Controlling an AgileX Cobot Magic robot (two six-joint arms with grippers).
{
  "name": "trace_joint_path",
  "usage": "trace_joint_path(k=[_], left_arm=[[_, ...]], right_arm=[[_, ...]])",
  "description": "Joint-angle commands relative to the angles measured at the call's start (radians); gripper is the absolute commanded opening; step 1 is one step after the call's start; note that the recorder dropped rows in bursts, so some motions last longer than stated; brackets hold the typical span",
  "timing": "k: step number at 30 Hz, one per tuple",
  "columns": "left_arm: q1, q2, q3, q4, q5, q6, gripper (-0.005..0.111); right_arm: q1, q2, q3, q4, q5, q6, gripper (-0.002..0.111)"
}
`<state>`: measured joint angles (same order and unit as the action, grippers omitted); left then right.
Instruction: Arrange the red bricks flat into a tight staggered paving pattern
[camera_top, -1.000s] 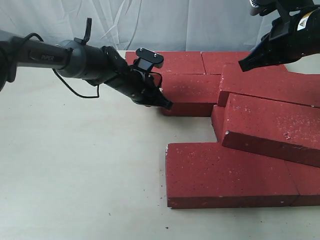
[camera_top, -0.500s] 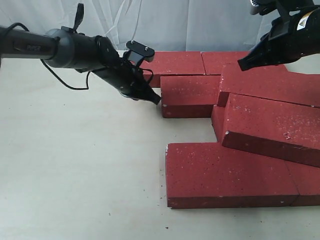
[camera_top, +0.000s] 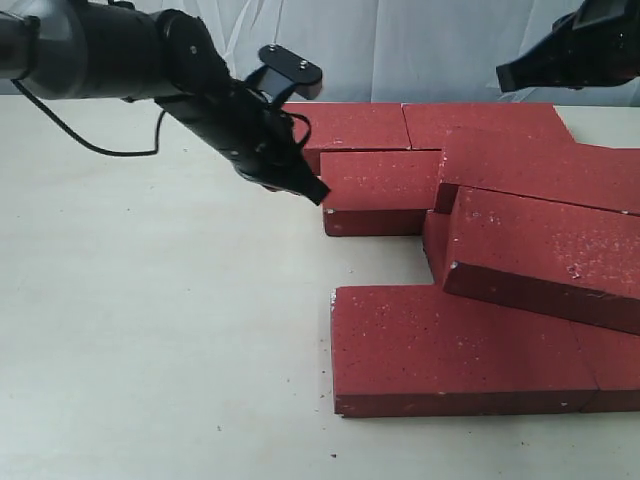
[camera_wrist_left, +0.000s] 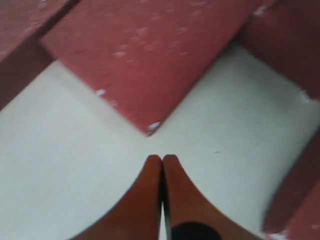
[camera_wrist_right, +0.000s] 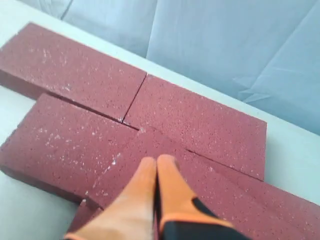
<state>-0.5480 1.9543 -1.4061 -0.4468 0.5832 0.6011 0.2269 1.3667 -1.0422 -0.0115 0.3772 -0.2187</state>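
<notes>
The red bricks (camera_top: 455, 345) are lying clustered on the counter (camera_top: 150, 330), with one tilted brick (camera_top: 545, 250) leaning over its neighbours (not flat). Left of the tilted brick, the left gripper (camera_top: 316, 190) is hovering, fingers (camera_wrist_left: 145, 200) pressed together on nothing. Beyond it, the right gripper (camera_top: 506, 75) is hanging, fingers (camera_wrist_right: 172, 185) also pressed together.

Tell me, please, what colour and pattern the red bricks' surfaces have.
The red bricks are dark red with whitish speckles, clearest in the right wrist view.

Speckled red bricks (camera_top: 460, 345) lie clustered, one tilted atop others.
</notes>
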Motion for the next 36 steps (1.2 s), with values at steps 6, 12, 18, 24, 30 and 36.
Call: trace_joint_path(k=[6,12,18,24,30,36], left_arm=[[-0.138,-0.016,0.008,-0.147,0.083,0.160,0.000],[-0.185,-0.016,0.008,-0.150,0.103,0.247,0.000],[-0.237,-0.006,0.008,-0.230,0.014,0.293,0.000],[-0.263,0.036,0.008,-0.256,-0.063,0.326,0.000],[-0.263,0.069,0.008,-0.306,-0.134,0.375,0.000],[-0.263,0.070,0.008,-0.417,-0.159,0.423,0.000]], right_arm=[[-0.122,0.035,-0.126,-0.219,0.585,0.082,-0.001],[-0.348,0.011,-0.075,-0.052,0.632,0.030,-0.001],[-0.496,0.043,-0.015,0.012,0.593,-0.014,-0.001],[-0.585,0.129,-0.011,-0.014,0.584,-0.013,-0.001],[-0.615,0.316,-0.010,-0.031,0.522,-0.013,-0.001],[-0.615,0.394,-0.010,0.001,0.499,-0.019,-0.001]])
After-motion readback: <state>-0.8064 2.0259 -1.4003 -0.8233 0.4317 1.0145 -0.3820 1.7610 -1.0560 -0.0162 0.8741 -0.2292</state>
